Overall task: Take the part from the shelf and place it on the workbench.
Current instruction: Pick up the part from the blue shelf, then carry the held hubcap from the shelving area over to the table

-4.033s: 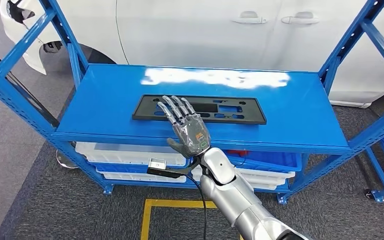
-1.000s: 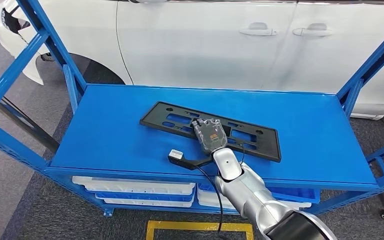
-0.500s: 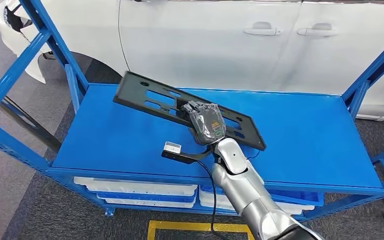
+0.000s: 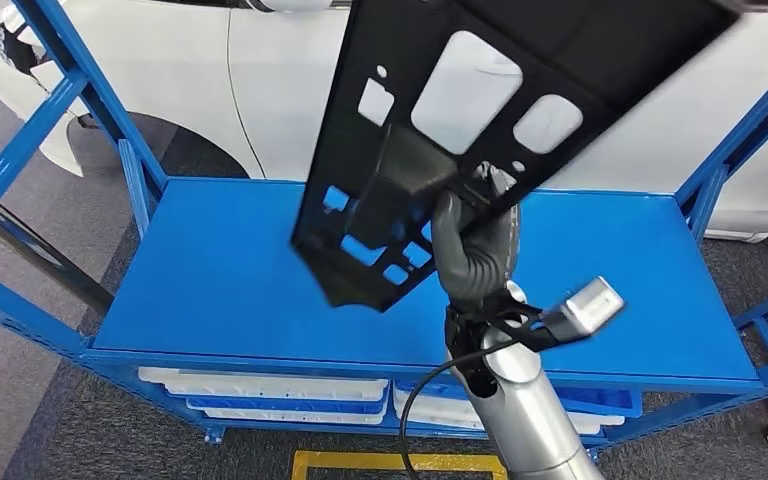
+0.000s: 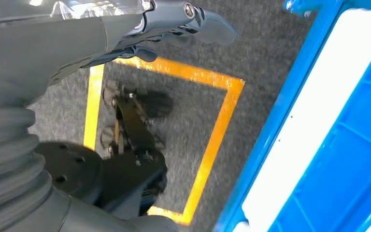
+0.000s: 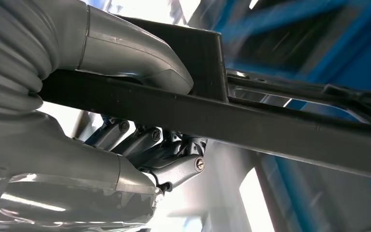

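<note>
The part [image 4: 580, 40] is a long flat black plastic frame with rectangular cut-outs. It is off the shelf, raised high and tilted steeply, close to the head camera. My right hand [image 4: 475, 250] grips it near its middle from below, above the blue shelf top [image 4: 220, 270]. In the right wrist view the thumb [image 6: 135, 53] presses one face of the part [image 6: 270, 125] and the fingers [image 6: 140, 145] curl against the other. My left hand [image 5: 125, 29] hangs beside my body over the floor, holding nothing, its fingers loosely apart.
Blue shelf posts [image 4: 60, 90] rise at both ends of the shelf. A white car [image 4: 260, 100] stands right behind it. White and blue bins [image 4: 270, 390] sit on the lower level. A yellow floor marking [image 5: 217, 130] lies by my feet.
My right hand has lifted the part off the shelf top and swung it up towards the camera, from nearly flat to steeply tilted.
</note>
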{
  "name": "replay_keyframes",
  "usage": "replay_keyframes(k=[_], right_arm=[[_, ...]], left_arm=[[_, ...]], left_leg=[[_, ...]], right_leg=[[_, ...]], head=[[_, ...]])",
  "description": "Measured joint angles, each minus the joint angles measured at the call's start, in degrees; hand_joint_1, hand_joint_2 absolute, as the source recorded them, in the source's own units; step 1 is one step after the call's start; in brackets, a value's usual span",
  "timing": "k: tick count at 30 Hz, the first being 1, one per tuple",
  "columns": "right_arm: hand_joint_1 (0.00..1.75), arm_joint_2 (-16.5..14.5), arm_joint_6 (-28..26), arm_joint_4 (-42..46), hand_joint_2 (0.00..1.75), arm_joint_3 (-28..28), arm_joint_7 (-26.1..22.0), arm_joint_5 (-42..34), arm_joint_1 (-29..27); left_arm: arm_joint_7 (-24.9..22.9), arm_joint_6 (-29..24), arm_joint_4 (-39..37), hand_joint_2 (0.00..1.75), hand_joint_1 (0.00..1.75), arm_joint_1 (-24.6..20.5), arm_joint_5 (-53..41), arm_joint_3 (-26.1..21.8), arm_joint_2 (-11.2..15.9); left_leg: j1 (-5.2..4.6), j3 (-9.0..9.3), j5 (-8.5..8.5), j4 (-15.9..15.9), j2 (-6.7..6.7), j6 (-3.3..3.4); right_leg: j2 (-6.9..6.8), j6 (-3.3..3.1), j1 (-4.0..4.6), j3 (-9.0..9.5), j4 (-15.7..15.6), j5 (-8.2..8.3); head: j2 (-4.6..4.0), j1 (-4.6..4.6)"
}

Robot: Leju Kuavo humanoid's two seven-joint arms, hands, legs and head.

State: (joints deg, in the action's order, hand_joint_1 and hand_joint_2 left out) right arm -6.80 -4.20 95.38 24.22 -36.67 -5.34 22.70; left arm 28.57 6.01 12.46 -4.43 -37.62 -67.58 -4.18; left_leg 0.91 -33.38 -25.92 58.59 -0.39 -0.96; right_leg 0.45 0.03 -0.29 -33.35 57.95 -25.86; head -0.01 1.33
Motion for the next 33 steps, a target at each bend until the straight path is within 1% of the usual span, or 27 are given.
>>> replay_keyframes(k=[2,3,4,5,7,8,9,10,11,12,13,14,15,16,18,19,20,22,23,24,25,26,28,29,30,31,33], right_arm=[[1.75,0.5,7.0,2.9,1.75,0.9,-1.7,-3.1,-1.6],[1.75,0.8,9.5,4.1,1.75,1.4,-2.1,-3.8,-2.3],[1.75,1.1,11.2,5.2,1.75,1.9,-2.4,-4.1,-2.9],[1.75,1.4,12.3,5.9,1.75,2.3,-2.5,-4.0,-3.5],[1.75,2.0,13.7,6.9,1.75,3.0,-2.6,-3.9,-4.6],[1.75,2.2,14.2,7.1,1.75,3.3,-2.6,-3.9,-5.1],[1.75,2.4,14.7,7.3,1.75,3.5,-2.6,-3.9,-5.5],[1.75,2.6,15.2,7.6,1.75,3.6,-2.6,-3.8,-5.8],[1.75,2.6,15.9,7.9,1.75,3.8,-2.6,-3.5,-6.0],[1.75,2.7,16.8,8.4,1.75,4.0,-2.6,-3.1,-6.1],[1.75,2.7,17.6,8.9,1.75,4.2,-2.6,-2.7,-6.2],[1.75,2.7,18.4,9.6,1.75,4.5,-2.6,-2.1,-6.4],[1.75,2.7,19.2,10.2,1.75,4.7,-2.6,-1.6,-6.6],[1.75,2.7,19.8,10.7,1.75,5.0,-2.6,-1.0,-7.0],[1.75,2.7,20.7,11.2,1.75,5.4,-2.6,0.2,-7.8],[1.75,2.7,20.9,11.3,1.75,5.7,-2.6,0.6,-8.1],[1.75,2.7,20.9,11.3,1.75,5.8,-2.6,0.7,-8.2],[1.75,2.7,21.1,11.3,1.75,6.0,-2.6,0.5,-8.3],[1.75,2.7,21.2,11.2,1.75,6.0,-2.6,0.3,-8.4],[1.75,2.7,21.3,11.2,1.75,5.9,-2.6,0.1,-8.4],[1.75,2.7,21.5,11.2,1.75,5.7,-2.6,0.0,-8.6],[1.75,2.7,21.5,11.2,1.75,5.6,-2.6,-0.1,-8.7],[1.75,2.7,21.6,11.3,1.75,5.0,-2.6,-0.5,-9.0],[1.75,2.7,21.7,11.5,1.75,4.7,-2.6,-0.8,-9.2],[1.75,2.7,21.6,11.6,1.75,4.4,-2.6,-1.0,-9.3],[1.75,2.8,21.3,11.8,1.75,4.1,-2.6,-1.1,-9.5],[1.75,2.8,20.2,11.8,1.75,3.9,-2.6,-0.8,-9.8]], left_arm=[[-1.7,-1.1,0.0,1.75,0.0,0.1,-0.1,-0.2,-0.3],[-2.6,-1.8,0.0,1.75,0.0,0.2,-0.2,-0.3,-0.5],[-3.4,-2.5,0.0,1.75,0.0,0.2,-0.3,-0.5,-0.7],[-4.2,-3.1,0.0,1.75,0.0,0.2,-0.3,-0.7,-0.8],[-5.5,-3.9,0.0,1.75,0.0,0.1,-0.3,-1.0,-1.1],[-5.9,-4.2,0.0,1.75,0.0,0.2,-0.3,-1.1,-1.2],[-6.3,-4.6,0.0,1.75,0.0,0.2,-0.3,-1.2,-1.3],[-6.7,-5.0,0.0,1.75,0.0,0.3,-0.3,-1.3,-1.5],[-7.1,-5.5,0.0,1.75,0.0,0.3,-0.4,-1.3,-1.6],[-7.5,-5.9,0.0,1.75,0.0,0.3,-0.6,-1.4,-1.9],[-7.8,-6.3,0.0,1.75,0.0,0.4,-0.8,-1.4,-2.1],[-8.0,-6.5,0.0,1.75,0.0,0.4,-1.1,-1.4,-2.3],[-8.1,-6.6,0.0,1.75,0.0,0.4,-1.4,-1.4,-2.4],[-8.2,-6.6,0.0,1.75,0.0,0.5,-1.8,-1.4,-2.5],[-8.4,-6.6,0.0,1.75,0.0,0.6,-2.7,-1.3,-2.5],[-8.5,-6.5,0.0,1.75,0.0,0.7,-3.1,-1.3,-2.5],[-8.5,-6.5,0.0,1.75,0.0,0.7,-3.3,-1.3,-2.5],[-8.4,-6.7,0.0,1.75,0.0,0.8,-3.7,-1.2,-2.3],[-8.4,-6.9,0.0,1.75,0.0,0.8,-3.8,-1.2,-2.2],[-8.4,-7.1,0.0,1.75,0.0,0.8,-3.9,-1.2,-2.1],[-8.4,-7.1,0.0,1.75,0.0,0.8,-3.9,-1.1,-1.9],[-8.5,-7.2,0.0,1.75,0.0,0.8,-4.1,-1.1,-1.6],[-9.0,-7.2,0.0,1.75,0.0,0.6,-4.4,-1.1,-1.1],[-9.4,-7.2,0.0,1.75,0.0,0.6,-4.6,-1.0,-0.9],[-9.7,-7.3,0.0,1.75,0.0,0.5,-4.7,-1.0,-0.7],[-9.9,-7.4,0.0,1.75,0.0,0.6,-4.7,-1.0,-0.6],[-10.2,-7.7,0.0,1.75,0.0,0.7,-4.6,-1.0,-0.4]], left_leg=[[0.0,-0.02,0.2,-0.3,-0.05,0.7],[0.1,0.03,0.4,-0.5,-0.02,1.08],[0.21,0.06,0.62,-0.7,0.05,1.45],[0.3,0.04,0.81,-0.9,0.11,1.77],[0.16,-0.27,1.02,-0.9,0.16,2.12],[0.1,-0.47,1.12,-0.9,0.17,2.19],[0.05,-0.69,1.23,-0.8,0.18,2.22],[0.02,-0.91,1.34,-0.6,0.17,2.2],[0.0,-1.1,1.44,-0.5,0.15,2.14],[-0.02,-1.24,1.53,-0.3,0.13,2.03],[-0.13,-1.37,1.64,-0.2,0.09,1.85],[-0.21,-1.49,1.8,-0.1,0.07,1.61],[-0.26,-1.59,1.99,-0.1,0.06,1.31],[-0.3,-1.67,2.23,-0.2,0.05,0.96],[-0.27,-1.89,2.24,-0.1,0.05,0.28],[-0.25,-2.26,1.27,0.7,0.06,0.0],[-0.22,-3.0,-0.57,2.7,0.08,-0.24],[-0.06,-5.29,-5.65,9.7,0.12,-0.66],[0.0,-6.18,-7.57,13.1,0.12,-0.82],[0.03,-6.26,-8.5,15.0,0.12,-0.94],[0.06,-5.19,-8.33,14.6,0.12,-0.99],[0.11,-2.93,-7.27,11.9,0.13,-0.98],[0.07,2.7,-4.96,3.5,0.08,-0.68],[-0.04,4.45,-4.27,0.5,0.01,-0.35],[-0.2,5.17,-4.0,-1.0,-0.07,0.03],[-0.39,5.03,-3.86,-1.3,-0.13,0.46],[-0.34,4.43,-2.89,-1.3,0.02,1.23]], right_leg=[[-0.04,0.59,0.0,-0.05,0.0,0.01],[-0.07,0.86,-0.03,-0.16,0.4,-0.44],[-0.08,1.1,-0.05,-0.68,1.7,-1.52],[-0.1,1.32,-0.09,-1.7,4.2,-3.23],[-0.14,1.69,-0.14,-4.91,11.8,-7.22],[-0.14,1.8,-0.16,-6.19,15.0,-8.4],[-0.14,1.82,-0.16,-6.62,16.3,-8.58],[-0.14,1.74,-0.16,-5.84,15.3,-7.68],[-0.14,1.57,-0.14,-3.96,12.1,-6.04],[-0.14,1.27,-0.1,-1.47,7.8,-4.39],[-0.15,1.01,0.04,0.65,4.0,-3.13],[-0.14,0.76,0.18,2.01,1.4,-2.38],[-0.13,0.52,0.35,2.54,0.1,-2.1],[-0.12,0.31,0.5,2.42,0.0,-1.92],[-0.21,-0.31,0.3,2.11,-0.4,-1.13],[-0.32,-0.68,0.14,1.86,-0.6,-0.65],[-0.44,-0.99,-0.04,1.5,-0.8,-0.13],[-0.6,-1.37,-0.02,0.4,-0.9,0.75],[-0.65,-1.38,0.02,-0.22,-0.8,1.2],[-0.67,-1.34,0.05,-0.86,-0.8,1.65],[-0.67,-1.24,0.05,-1.48,-0.7,2.08],[-0.66,-1.09,0.03,-2.04,-0.6,2.48],[-0.64,-0.61,0.07,-2.94,-0.2,3.17],[-0.65,-0.28,0.11,-3.24,-0.1,3.49],[-0.66,0.08,0.12,-3.42,0.0,3.82],[-0.67,0.45,0.11,-3.51,0.0,4.18],[-0.56,1.11,-0.04,-3.8,-0.1,4.68]], head=[[0.0,-0.04],[0.0,-0.06],[0.0,-0.16],[0.01,-0.23],[0.01,-0.37],[0.01,-0.37],[0.01,-0.37],[0.01,-0.37],[0.01,-0.37],[0.01,-0.38],[0.0,-0.36],[0.0,-0.36],[0.0,-0.33],[0.0,-0.32],[0.01,-0.31],[0.0,-0.26],[0.0,-0.18],[-0.01,-0.08],[-0.01,-0.08],[-0.01,-0.09],[-0.01,-0.08],[0.0,-0.08],[0.01,-0.08],[0.0,-0.14],[0.0,-0.19],[0.0,-0.24],[0.01,-0.25]])
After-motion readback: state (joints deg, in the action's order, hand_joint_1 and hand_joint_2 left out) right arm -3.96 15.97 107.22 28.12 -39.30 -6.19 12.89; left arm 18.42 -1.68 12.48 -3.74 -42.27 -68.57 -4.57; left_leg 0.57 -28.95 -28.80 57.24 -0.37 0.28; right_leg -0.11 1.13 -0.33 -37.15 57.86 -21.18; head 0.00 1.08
